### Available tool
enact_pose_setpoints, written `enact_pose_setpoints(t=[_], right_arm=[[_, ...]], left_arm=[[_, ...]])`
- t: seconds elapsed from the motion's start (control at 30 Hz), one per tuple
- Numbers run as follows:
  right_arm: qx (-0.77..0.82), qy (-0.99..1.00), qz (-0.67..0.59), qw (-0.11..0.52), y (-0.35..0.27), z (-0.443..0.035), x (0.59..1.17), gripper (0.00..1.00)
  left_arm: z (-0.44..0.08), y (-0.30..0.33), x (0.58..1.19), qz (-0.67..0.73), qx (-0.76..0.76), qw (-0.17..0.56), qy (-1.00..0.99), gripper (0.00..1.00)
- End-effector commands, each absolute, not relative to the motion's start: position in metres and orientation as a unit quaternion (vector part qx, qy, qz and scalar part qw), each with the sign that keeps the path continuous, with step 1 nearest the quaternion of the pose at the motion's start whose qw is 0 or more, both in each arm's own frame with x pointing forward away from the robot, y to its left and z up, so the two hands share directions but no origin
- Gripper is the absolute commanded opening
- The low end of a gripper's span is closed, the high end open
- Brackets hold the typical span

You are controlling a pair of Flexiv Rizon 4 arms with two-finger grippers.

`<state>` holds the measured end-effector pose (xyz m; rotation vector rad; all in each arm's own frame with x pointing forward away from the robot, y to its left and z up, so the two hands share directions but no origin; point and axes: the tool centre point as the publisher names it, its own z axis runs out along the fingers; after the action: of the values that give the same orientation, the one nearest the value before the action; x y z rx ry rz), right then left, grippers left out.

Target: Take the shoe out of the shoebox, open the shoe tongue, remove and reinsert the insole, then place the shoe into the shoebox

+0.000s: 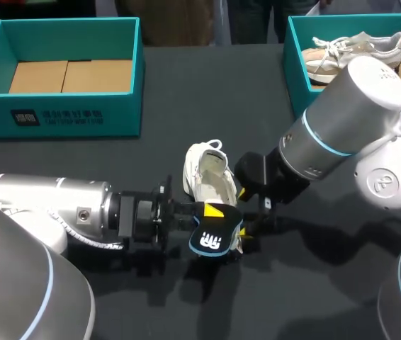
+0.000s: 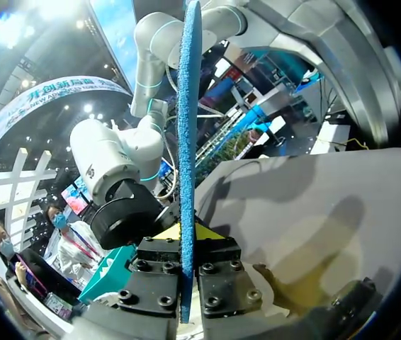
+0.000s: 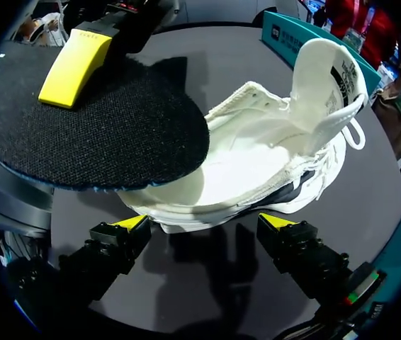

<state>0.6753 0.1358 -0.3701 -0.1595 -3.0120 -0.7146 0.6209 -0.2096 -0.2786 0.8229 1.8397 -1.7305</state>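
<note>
Our left gripper (image 1: 211, 216) is clamped on the insole (image 1: 215, 239). The white shoe (image 1: 211, 177) lies on the desk (image 1: 115, 156) at the insole's twelve o'clock. Our right gripper (image 3: 206, 225) is spread apart at the shoe's four o'clock.

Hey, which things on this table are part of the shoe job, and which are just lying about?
In the job: white shoe, insole in the left tool, open right tool by the shoe, empty shoebox.
Lying about, likely: second shoebox, beige shoe inside it.

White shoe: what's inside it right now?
Bare white lining shows in the shoe, nothing else. The insole, held by the left gripper, covers the heel end, so that part is hidden.
</note>
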Motion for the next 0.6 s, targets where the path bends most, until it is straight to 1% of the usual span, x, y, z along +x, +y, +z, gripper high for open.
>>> enact_pose_setpoints(t=[0.03, 0.4, 0.6], right_arm=[[-0.049, -0.972, -0.229, 0.015, 0.1365, -0.3683, 0.6701, 1.0], [-0.038, -0.974, -0.221, 0.019, 0.1357, -0.3708, 0.6677, 1.0], [-0.024, -0.976, -0.216, 0.01, 0.1365, -0.3682, 0.6663, 1.0]], left_arm=[[-0.2794, -0.2091, 0.6204, -0.632, 0.301, 0.24, 0.673, 0.0], [-0.2799, -0.2097, 0.6171, -0.633, 0.304, 0.233, 0.673, 0.0], [-0.2787, -0.2095, 0.6158, -0.633, 0.307, 0.233, 0.671, 0.0]])
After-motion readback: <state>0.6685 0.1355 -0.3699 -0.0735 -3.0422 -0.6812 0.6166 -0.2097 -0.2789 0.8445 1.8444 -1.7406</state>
